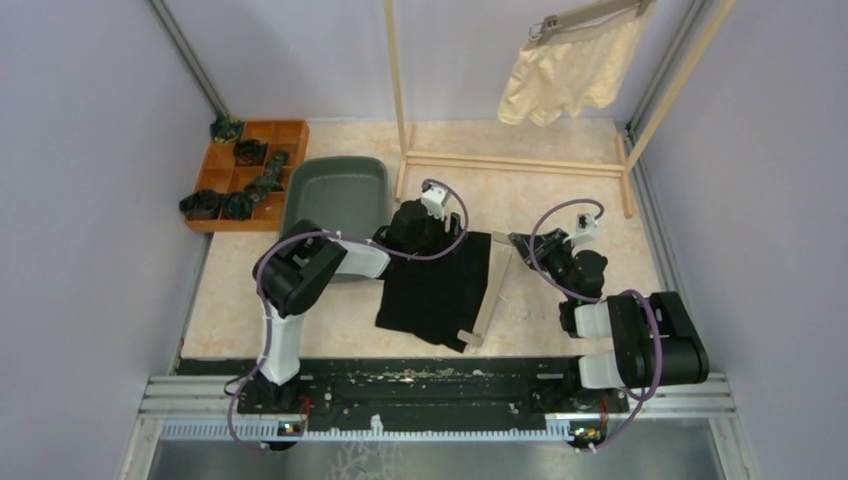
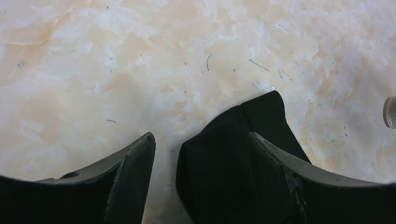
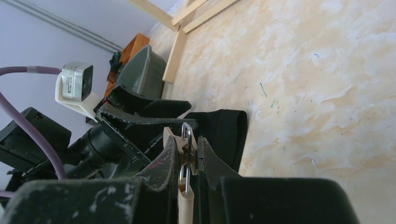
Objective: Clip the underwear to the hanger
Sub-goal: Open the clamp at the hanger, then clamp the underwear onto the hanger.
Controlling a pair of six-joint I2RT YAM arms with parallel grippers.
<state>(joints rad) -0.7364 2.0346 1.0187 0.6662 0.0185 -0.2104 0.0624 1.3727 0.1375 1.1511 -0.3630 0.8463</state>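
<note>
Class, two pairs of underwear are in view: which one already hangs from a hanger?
The cream pair, up on the wooden rack; the black pair lies flat on the table.

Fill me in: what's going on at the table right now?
The black underwear lies flat on the table with a wooden hanger laid along its right edge. The right end effector is shut on the hanger clip. The left end effector is open over a corner of the black fabric. The cream underwear already hangs on the rack at the back.
</note>
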